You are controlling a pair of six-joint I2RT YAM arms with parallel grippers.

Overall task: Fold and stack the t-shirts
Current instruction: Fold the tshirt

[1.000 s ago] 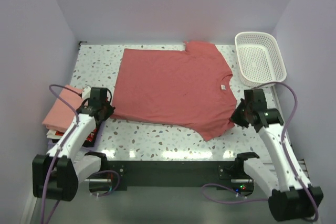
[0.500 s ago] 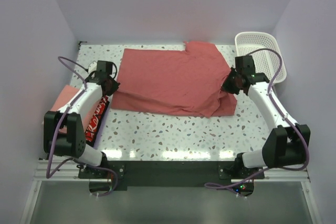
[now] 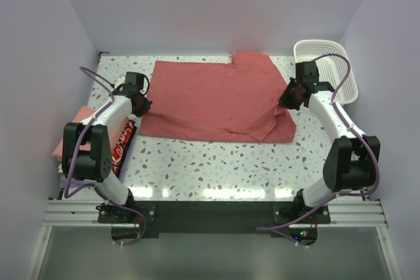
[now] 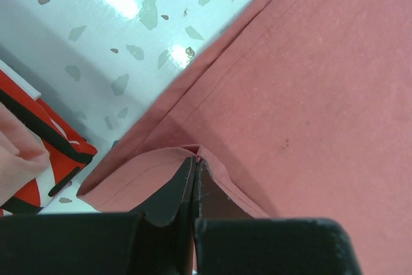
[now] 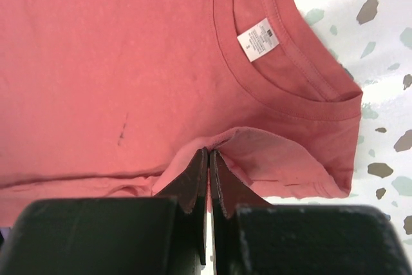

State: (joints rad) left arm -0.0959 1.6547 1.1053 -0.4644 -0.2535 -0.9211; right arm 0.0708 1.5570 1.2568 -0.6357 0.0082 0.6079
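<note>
Top external, t-shirt (image 3: 210,100) on terrazzo table (image 3: 210,162), lilac walls (image 3: 210,11)

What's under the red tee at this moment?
Speckled table shows around the tee; anything beneath is covered. Left claw and right claw pinch its folded-over edge.

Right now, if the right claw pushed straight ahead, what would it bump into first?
Probably the red t-shirt itself: the right gripper is shut on a fold of it, with more of its cloth lying directly ahead.
</note>
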